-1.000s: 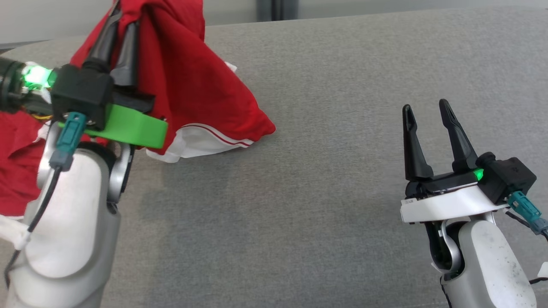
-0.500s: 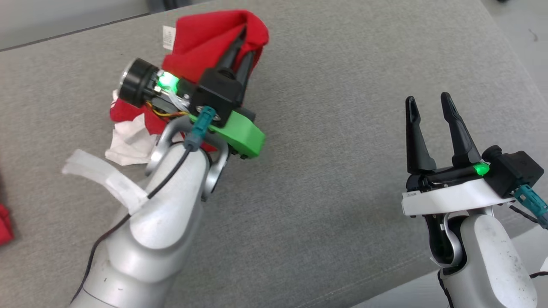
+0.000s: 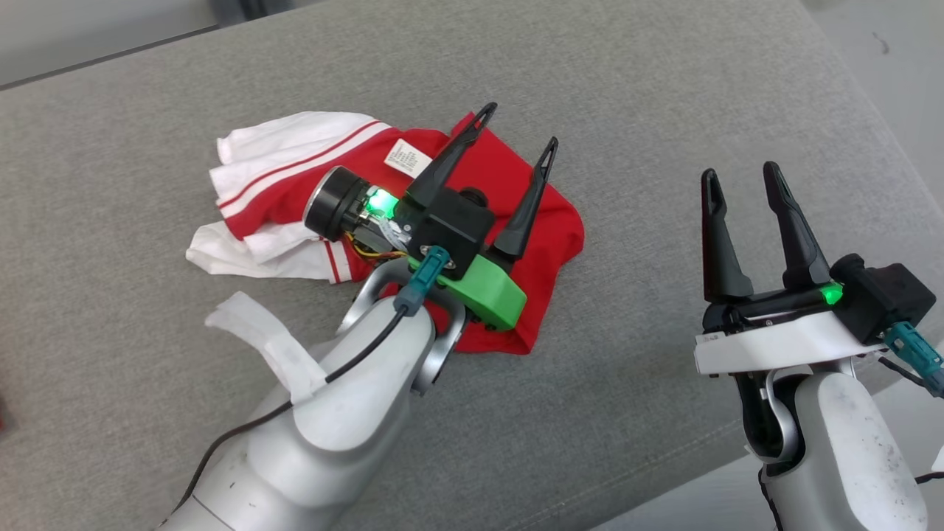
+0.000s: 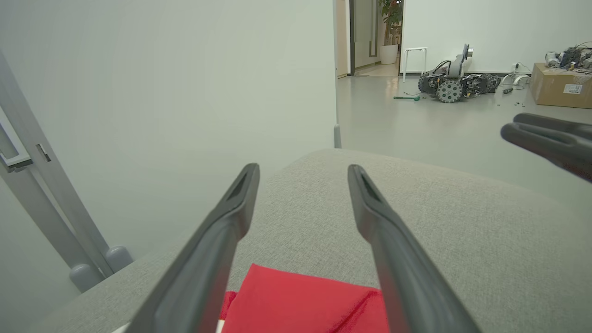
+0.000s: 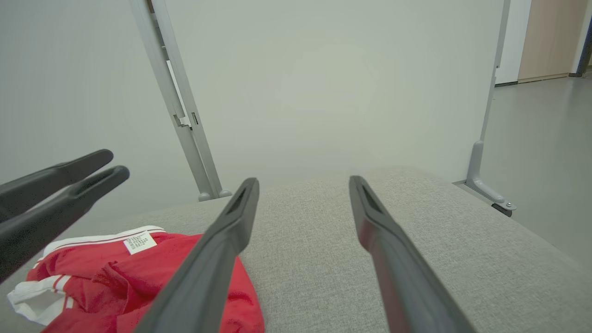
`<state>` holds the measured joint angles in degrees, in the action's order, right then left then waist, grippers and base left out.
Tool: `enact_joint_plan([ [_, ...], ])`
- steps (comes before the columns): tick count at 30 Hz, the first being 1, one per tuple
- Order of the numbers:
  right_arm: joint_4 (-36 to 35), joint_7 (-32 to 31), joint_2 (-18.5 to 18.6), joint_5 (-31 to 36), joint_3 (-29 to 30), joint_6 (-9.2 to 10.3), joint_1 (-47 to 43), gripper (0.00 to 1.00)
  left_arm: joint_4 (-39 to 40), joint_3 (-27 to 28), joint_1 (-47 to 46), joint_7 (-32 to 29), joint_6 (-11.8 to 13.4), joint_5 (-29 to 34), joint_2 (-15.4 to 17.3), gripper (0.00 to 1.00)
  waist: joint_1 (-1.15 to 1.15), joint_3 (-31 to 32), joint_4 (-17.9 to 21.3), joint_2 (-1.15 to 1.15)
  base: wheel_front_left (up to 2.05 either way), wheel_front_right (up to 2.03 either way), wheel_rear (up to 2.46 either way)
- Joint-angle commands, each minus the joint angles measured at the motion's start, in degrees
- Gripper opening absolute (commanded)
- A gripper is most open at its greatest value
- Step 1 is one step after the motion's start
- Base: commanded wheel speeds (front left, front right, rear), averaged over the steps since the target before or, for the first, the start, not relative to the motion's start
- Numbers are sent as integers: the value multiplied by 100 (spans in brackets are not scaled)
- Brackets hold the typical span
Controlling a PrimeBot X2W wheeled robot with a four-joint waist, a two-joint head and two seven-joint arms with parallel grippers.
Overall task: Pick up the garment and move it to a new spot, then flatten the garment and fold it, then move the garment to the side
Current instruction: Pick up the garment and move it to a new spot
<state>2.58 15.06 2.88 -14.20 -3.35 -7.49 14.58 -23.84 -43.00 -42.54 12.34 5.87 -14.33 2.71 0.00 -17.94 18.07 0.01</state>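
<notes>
head view: i see the red-and-white garment (image 3: pixel 560 228) crumpled on the grey cushion (image 3: pixel 664 88). my left gripper (image 3: pixel 521 124) is over it, jaws spread wide and empty. the right gripper (image 3: pixel 740 171) is well aside, also spread and empty. left wrist view: red cloth sits under the fingers. right wrist view: the garment lies at lower left.

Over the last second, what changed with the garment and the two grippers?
The left gripper, shut on the red garment and holding it aloft before, has opened and let go; the garment now lies crumpled on the grey cushion beneath it. The head camera shifted too. The right gripper stayed open and empty, off to the side.
</notes>
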Motion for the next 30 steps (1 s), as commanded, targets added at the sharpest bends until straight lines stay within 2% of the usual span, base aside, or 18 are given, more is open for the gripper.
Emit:
enact_joint_plan([
  [1, -19, 18, 3, 68, 3, -1, -58, 100, -33, 54, -88, 79, 94, -47, 35, 100, 0, 280, -452, -1, 0, 0, 0],
  [4, -37, 18, 5, 213, 32, -1, -137, 100, -18, 261, -62, 204, 254, -89, 117, 100, 0, 460, -793, -1, 0, 0, 0],
  [9, -50, 18, 7, 447, -10, -1, -267, 100, 297, 685, 422, 286, 452, -176, 509, 100, 0, 729, -1314, -1, 0, 0, 0],
  [15, -64, 18, 8, 676, -69, -1, -456, 100, 1512, 1383, 1504, 287, 628, -35, 1033, 100, 0, 958, -1772, -1, 0, 0, 0],
  [18, -94, 18, 7, 713, -36, -1, -558, 100, 1999, 1735, 2261, 281, 634, -5, 1132, 100, 0, 1027, -1923, -1, 0, 0, 0],
  [23, -124, 18, 9, 710, -81, -1, -708, 100, 2261, 2041, 3082, 282, 492, 177, 1048, 100, 0, 1138, -2027, -1, 0, 0, 0],
  [30, -90, 18, 6, 552, -198, -1, -859, 100, 2442, 2487, 3807, 282, 243, 379, 607, 100, 0, 1270, -1949, -1, 0, 0, 0],
])
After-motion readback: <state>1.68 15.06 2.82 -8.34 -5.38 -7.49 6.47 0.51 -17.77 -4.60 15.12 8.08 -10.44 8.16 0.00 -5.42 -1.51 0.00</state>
